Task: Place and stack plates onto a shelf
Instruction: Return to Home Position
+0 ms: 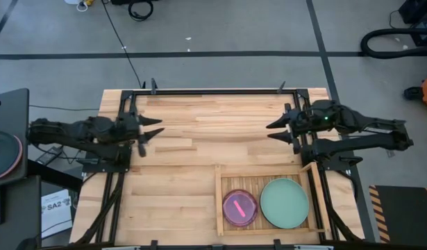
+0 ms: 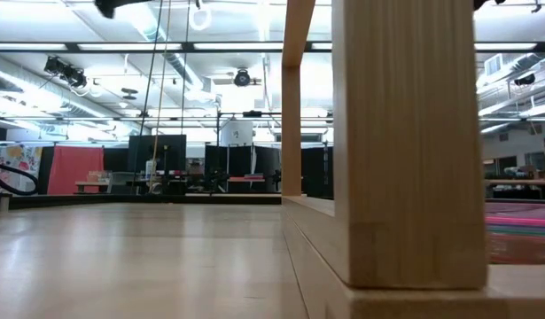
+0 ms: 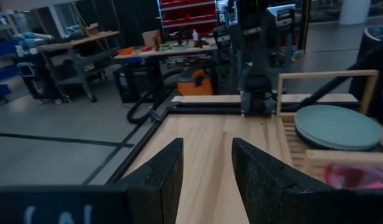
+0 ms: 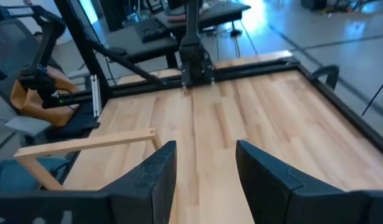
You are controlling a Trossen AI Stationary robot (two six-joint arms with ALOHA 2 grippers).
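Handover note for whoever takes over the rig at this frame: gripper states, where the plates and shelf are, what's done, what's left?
Left gripper: open, empty, above bare tabletop, away from the shelf.
Right gripper: open, empty, above bare tabletop just beyond the shelf.
On the shelf, side by side: pink plate and pale green plate, each the top one seen from above.
Done: no plate lies loose on the tabletop.
Left: likely only parking both arms.

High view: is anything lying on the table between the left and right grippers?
No. In the high view only bare tabletop separates the left gripper from the right gripper.
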